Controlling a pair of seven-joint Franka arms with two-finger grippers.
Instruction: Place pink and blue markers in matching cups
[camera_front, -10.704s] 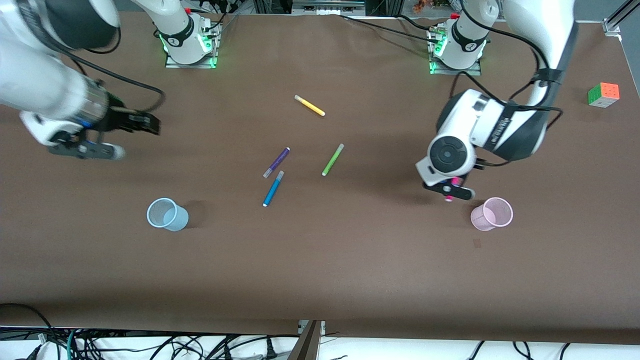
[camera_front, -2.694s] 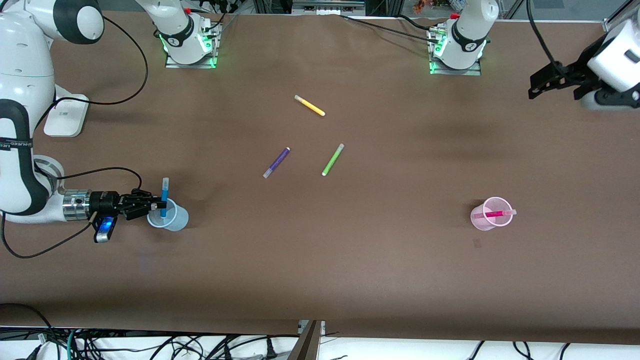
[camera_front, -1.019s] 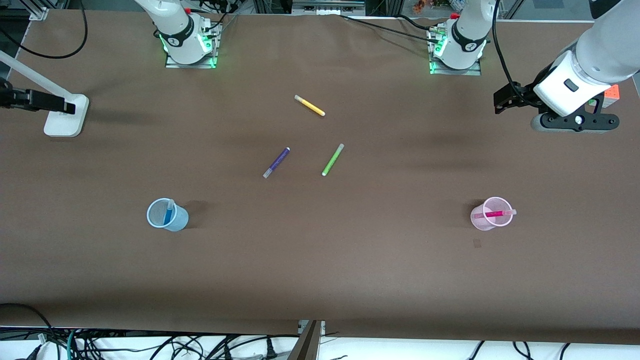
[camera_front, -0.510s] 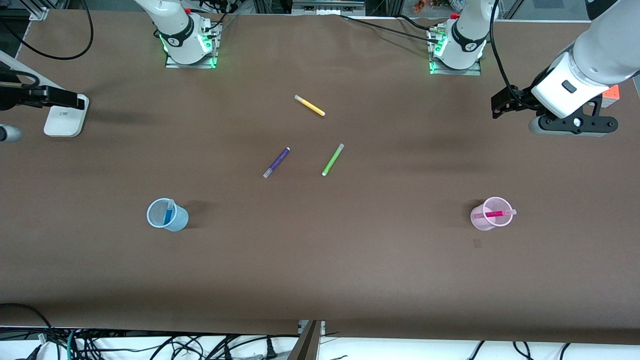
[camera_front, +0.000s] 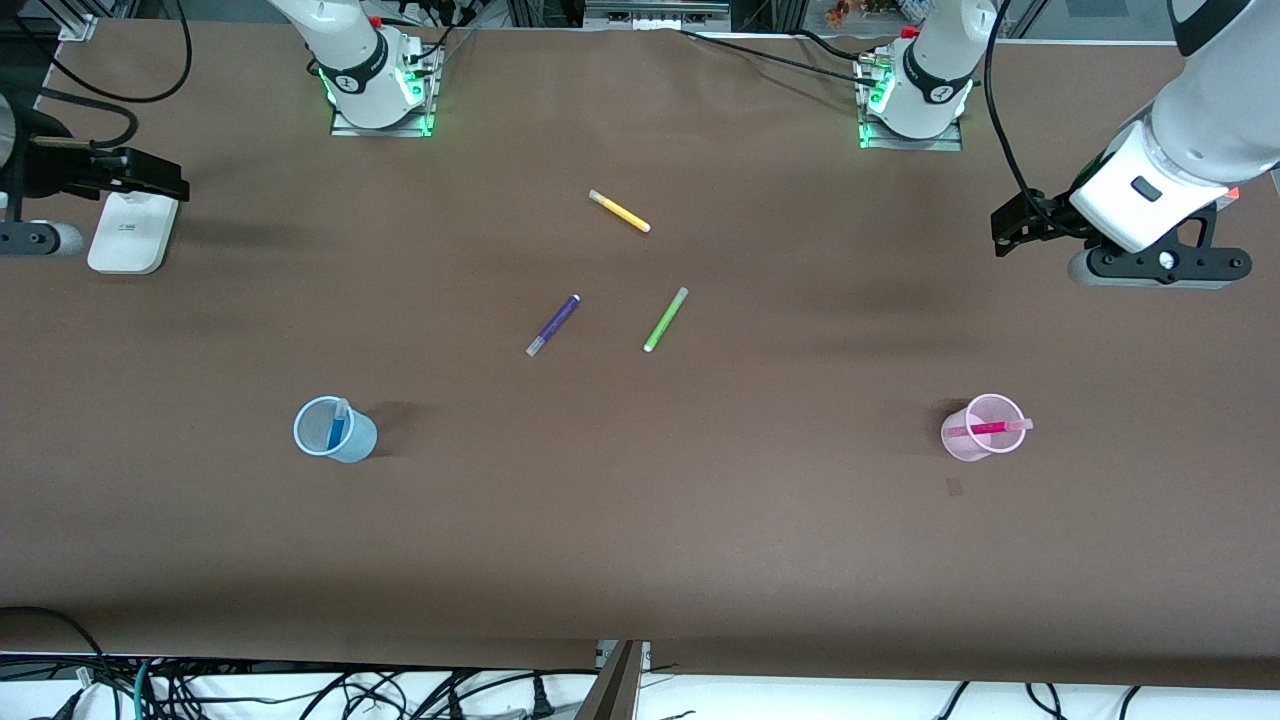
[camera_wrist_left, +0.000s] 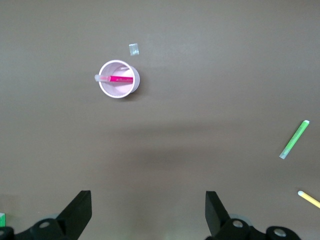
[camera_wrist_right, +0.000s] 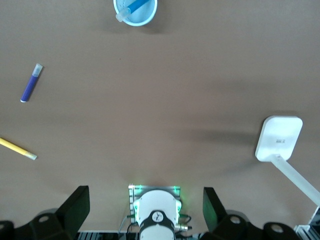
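The pink marker (camera_front: 985, 428) leans inside the pale pink cup (camera_front: 962, 446) toward the left arm's end of the table; its cap pokes over the rim. The blue marker (camera_front: 336, 428) stands in the pale blue cup (camera_front: 358, 442) toward the right arm's end. My left gripper (camera_front: 1003, 232) hangs open and empty over bare table, well apart from the pink cup (camera_wrist_left: 119, 94) and pink marker (camera_wrist_left: 120, 79). My right gripper (camera_front: 172, 186) is open and empty over a white stand, apart from the blue cup (camera_wrist_right: 146, 20) and blue marker (camera_wrist_right: 134, 9).
A yellow pen (camera_front: 620, 211), a purple pen (camera_front: 553, 325) and a lime-green pen (camera_front: 666, 319) lie mid-table. A white stand base (camera_front: 128, 235) sits under the right gripper. The arm bases (camera_front: 375, 75) (camera_front: 915, 85) stand along the table's edge farthest from the front camera.
Both markers went into their cups and both arms pulled away. In the last second the right gripper moved a little over the white stand, and the left gripper shifted slightly.
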